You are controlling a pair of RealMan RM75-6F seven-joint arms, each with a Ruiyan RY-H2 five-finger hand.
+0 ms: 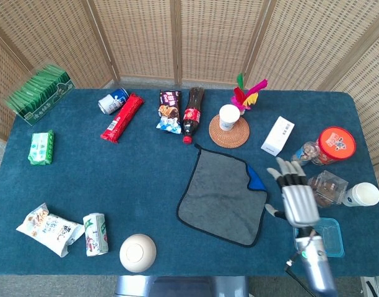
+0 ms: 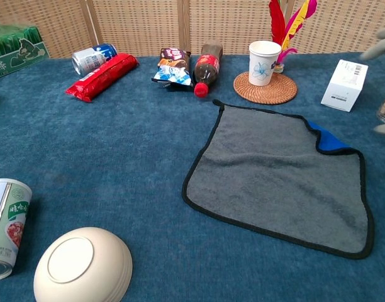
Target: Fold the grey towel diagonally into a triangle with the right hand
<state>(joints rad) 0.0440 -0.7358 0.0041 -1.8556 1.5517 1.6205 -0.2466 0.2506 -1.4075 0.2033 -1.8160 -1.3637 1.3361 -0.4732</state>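
Right now my right hand (image 1: 298,201) hovers with its fingers spread and nothing in them, just off the three o'clock edge of the grey towel (image 1: 222,197), which lies flat near the middle of the counter (image 1: 115,179). One towel corner at about two o'clock is turned over, showing blue. Toward twelve o'clock from the towel a paper cup (image 1: 228,117) stands on a woven coaster (image 1: 228,133).
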